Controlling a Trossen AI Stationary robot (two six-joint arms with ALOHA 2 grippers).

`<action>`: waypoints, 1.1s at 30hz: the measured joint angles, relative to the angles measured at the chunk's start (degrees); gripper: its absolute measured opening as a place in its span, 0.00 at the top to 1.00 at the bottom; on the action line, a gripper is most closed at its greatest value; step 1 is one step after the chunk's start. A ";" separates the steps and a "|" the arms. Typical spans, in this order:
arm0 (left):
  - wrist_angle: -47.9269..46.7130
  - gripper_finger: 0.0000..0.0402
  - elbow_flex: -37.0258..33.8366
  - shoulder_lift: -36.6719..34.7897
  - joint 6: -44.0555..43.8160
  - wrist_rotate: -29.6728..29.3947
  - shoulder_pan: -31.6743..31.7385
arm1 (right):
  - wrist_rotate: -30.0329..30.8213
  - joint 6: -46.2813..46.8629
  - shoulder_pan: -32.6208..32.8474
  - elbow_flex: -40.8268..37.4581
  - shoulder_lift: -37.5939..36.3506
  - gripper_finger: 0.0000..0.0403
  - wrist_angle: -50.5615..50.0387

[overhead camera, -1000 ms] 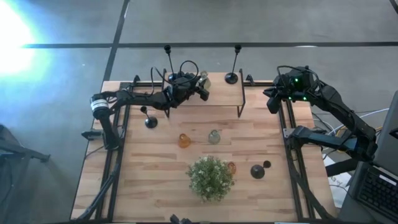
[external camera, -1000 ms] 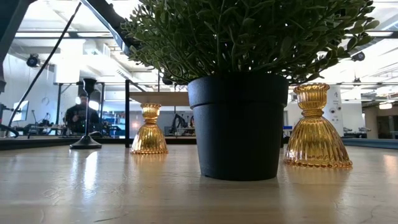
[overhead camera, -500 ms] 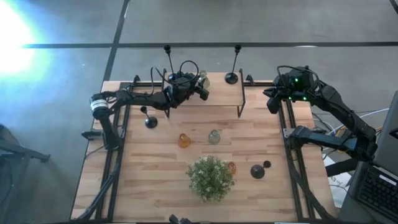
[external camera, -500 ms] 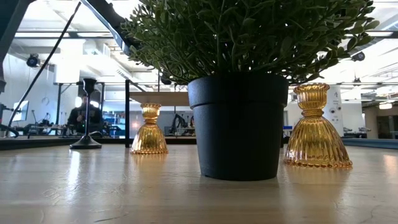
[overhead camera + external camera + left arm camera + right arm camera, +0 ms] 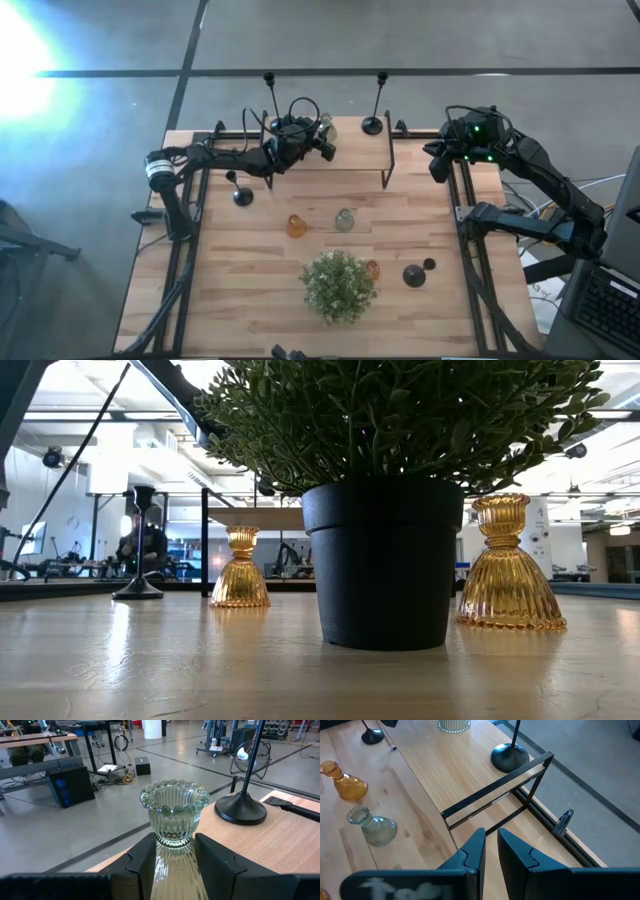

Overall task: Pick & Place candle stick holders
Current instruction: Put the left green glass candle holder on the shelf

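- Near edge: the plant (image 5: pixel 339 286) stands in its black pot (image 5: pixel 384 563); an amber holder (image 5: pixel 372 269) sits just beside it, and a short black holder (image 5: pixel 415 276) lies a little further right.
- Mid-table: a second amber holder (image 5: pixel 296 226) and a pale green holder (image 5: pixel 344 220) stand near each other; another short black holder (image 5: pixel 241 195) stands well to the left.
- Raised shelf (image 5: pixel 355 150) at the far side: the left gripper (image 5: pixel 318 140) has its fingers (image 5: pixel 215 862) closed about the neck of a green glass holder (image 5: pixel 174 827), which is upright near the shelf's far edge.
- Far edge: two tall black holders, one (image 5: pixel 270 100) at the left and one (image 5: pixel 375 112) at the right, stand on their round bases.
- Right gripper (image 5: pixel 490 852): waits over the table's far right corner, fingers nearly together and holding nothing.
- Step in hand, as we judge it: setting the green glass down. We would keep it vertical, seat its base flat on the wood, part the fingers evenly, then back away without brushing the beaded rim or the neighbouring black base (image 5: pixel 240 809).
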 joint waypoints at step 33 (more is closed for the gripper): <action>-1.70 0.66 1.90 0.02 1.73 0.81 0.00 | 0.02 0.02 0.01 0.01 0.00 0.89 -0.02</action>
